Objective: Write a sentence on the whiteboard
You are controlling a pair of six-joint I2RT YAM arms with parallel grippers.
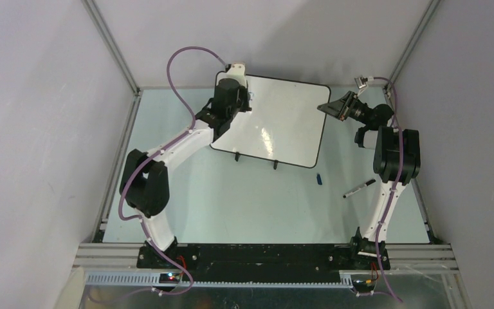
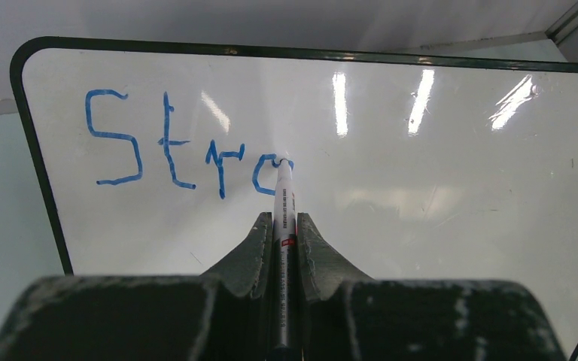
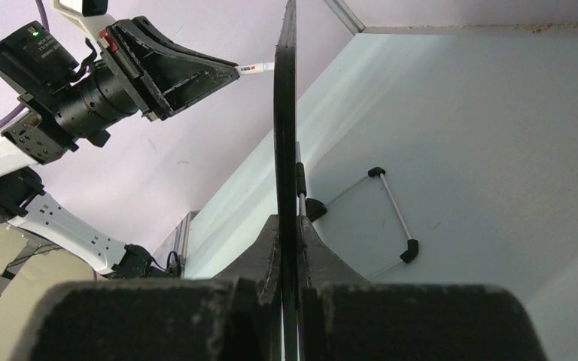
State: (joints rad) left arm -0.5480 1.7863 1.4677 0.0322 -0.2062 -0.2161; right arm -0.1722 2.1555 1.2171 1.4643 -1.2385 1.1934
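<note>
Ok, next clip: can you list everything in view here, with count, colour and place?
whiteboard: one, white with black rim, standing in the middle
sentence: one unfinished word, blue, "Str" plus a part-drawn letter, whiteboard's upper left
marker: one, white barrel, gripped, tip on the whiteboard
spare marker: one, dark, lying flat at the right side
cap: one, blue, lying off the whiteboard's near right corner
wire stand: one, grey with black joints, behind the whiteboard
table: one, pale grey-green, under everything
left claw: one, dark, shut on the marker
right claw: one, dark, shut on the whiteboard's right edge
</note>
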